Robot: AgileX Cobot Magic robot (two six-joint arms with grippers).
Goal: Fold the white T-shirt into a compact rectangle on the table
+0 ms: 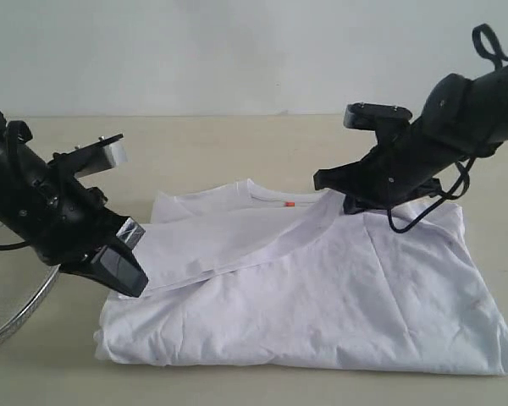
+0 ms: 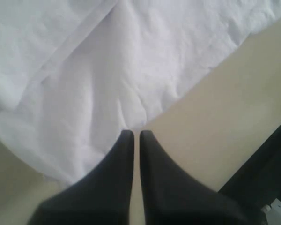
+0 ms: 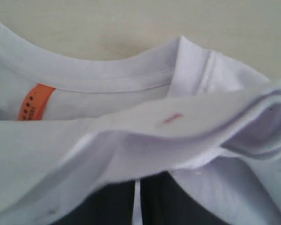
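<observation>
Lying on the table point(image 1: 237, 144), the white T-shirt point(image 1: 339, 296) is partly folded, with a gripper at each side.
One side flap is laid across the chest, plain white fabric facing up; the orange neck tag point(image 3: 35, 101) shows inside the collar; the left gripper point(image 2: 136, 137) sits at the shirt's near-left edge, its fingers drawn together to a thin slit, and I cannot tell whether cloth is pinched there; the right gripper point(image 3: 136, 199) is by the collar, clamped on a raised fold of the shirt; a wire basket point(image 1: 17, 317) stands at the far left.
</observation>
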